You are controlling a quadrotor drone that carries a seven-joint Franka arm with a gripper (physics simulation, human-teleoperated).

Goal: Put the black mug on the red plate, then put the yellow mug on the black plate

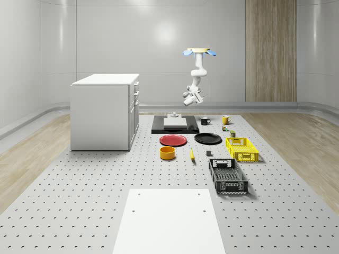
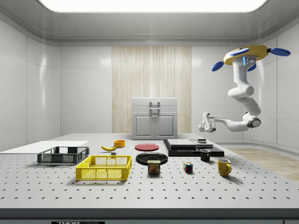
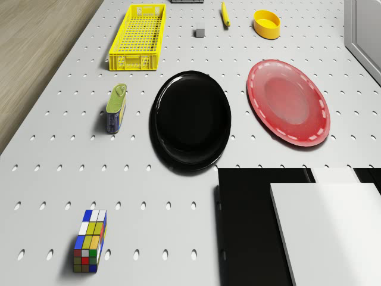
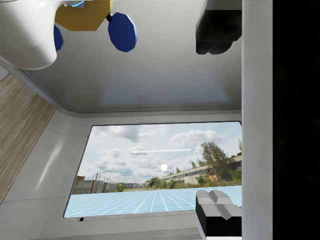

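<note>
Red plate (image 1: 173,140) first, going left to right across my whole-scene view: it lies bare on the bench (image 1: 79,196), nothing on it. Just to its right the black plate (image 1: 207,138) is bare as well, so I judge neither half of the task is done. Behind them, the black mug (image 1: 204,120) stands upright on the bench just beside the black slab (image 1: 175,127) at the whole-scene view's right of it, and the yellow mug (image 1: 225,119) stands upright a little further right, apart from its neighbour. My drone (image 1: 199,52) hovers high above the far end of the bench, roughly over the slab and the black mug, with the arm hanging down and folded. The tool (image 2: 205,122) hangs well above the slab, holding nothing; in the wrist view its fingers (image 4: 216,210) stand wide apart. Both pick-ups and both placements are left, black mug first.
</note>
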